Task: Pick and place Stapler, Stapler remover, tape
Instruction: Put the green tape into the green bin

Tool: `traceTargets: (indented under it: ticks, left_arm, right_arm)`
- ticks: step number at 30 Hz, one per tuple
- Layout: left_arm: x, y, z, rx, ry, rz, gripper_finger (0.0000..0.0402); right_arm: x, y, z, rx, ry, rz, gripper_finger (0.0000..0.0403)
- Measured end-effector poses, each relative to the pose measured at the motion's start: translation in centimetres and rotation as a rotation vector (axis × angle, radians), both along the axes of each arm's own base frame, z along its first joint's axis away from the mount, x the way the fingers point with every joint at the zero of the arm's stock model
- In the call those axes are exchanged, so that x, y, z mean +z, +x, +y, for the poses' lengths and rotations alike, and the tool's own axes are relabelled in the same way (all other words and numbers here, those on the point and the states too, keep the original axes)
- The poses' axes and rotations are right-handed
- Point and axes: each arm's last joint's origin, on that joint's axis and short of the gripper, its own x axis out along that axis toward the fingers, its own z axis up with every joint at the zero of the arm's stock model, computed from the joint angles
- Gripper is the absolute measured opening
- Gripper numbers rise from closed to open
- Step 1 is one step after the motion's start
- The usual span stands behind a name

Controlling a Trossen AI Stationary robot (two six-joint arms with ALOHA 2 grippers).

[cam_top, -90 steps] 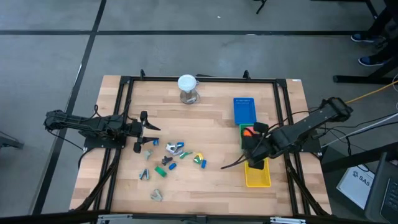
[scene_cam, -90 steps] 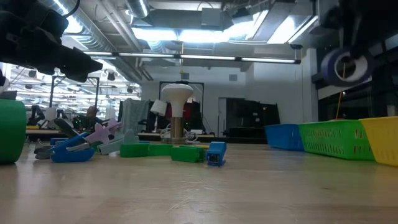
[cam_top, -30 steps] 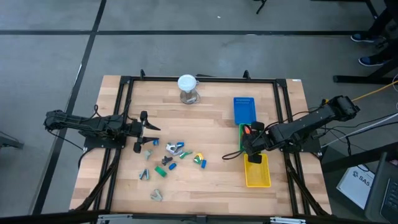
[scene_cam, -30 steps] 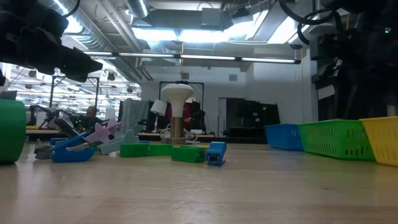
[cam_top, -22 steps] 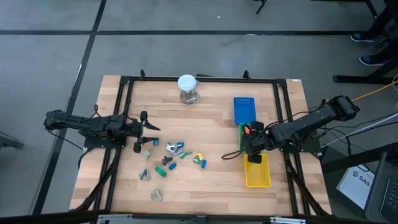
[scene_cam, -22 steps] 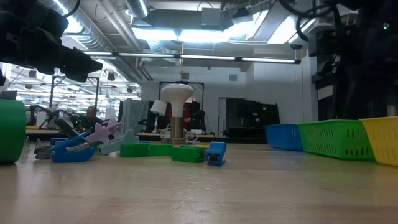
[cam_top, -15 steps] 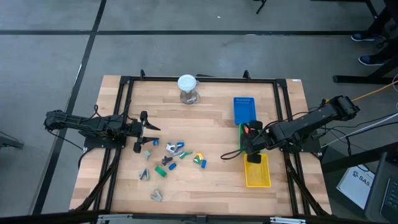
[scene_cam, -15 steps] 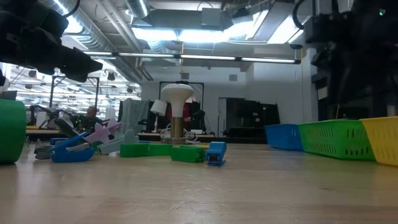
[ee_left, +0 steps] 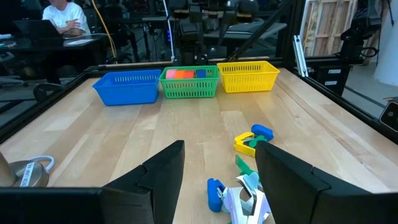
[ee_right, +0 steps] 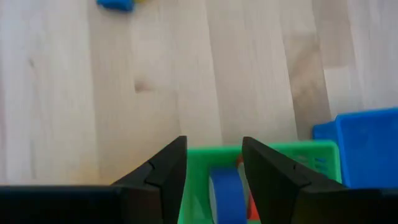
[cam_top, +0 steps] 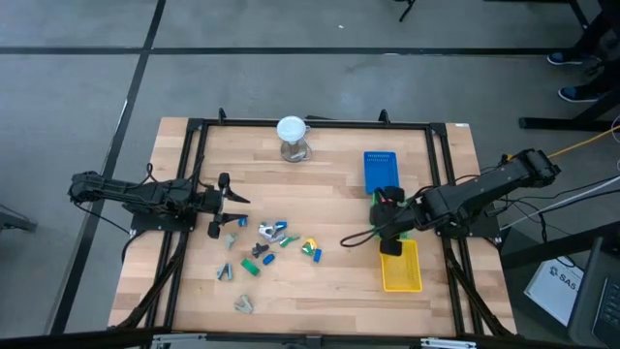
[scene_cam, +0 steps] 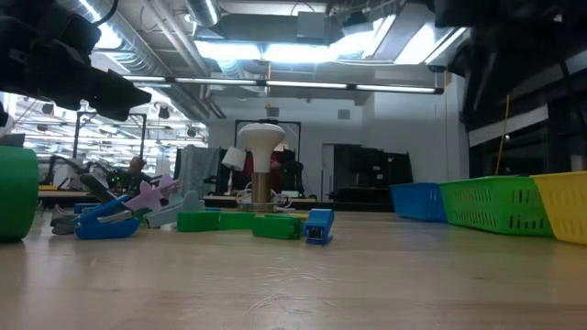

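The right gripper hung over the green basket, jaws apart and empty. Directly beneath them, inside that basket, lay a blue roll with red-orange tape pieces beside it. The blue basket sat at its 12 o'clock and the yellow basket at its 6 o'clock. The left gripper waited at the counter's 9 o'clock edge, jaws apart, with the scattered small pieces just beyond its fingertips.
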Motion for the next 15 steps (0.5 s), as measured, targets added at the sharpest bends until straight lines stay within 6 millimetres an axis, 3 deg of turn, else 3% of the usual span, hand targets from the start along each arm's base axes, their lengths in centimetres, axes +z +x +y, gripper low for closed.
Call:
traceTargets:
  ticks: [15]
  left_arm:
    - [0.0, 0.0, 0.0, 0.000, 0.000, 0.000, 0.0196]
  right_arm:
    - [1.0, 1.4, 0.6, -0.075, 0.108, -0.166, 0.0161]
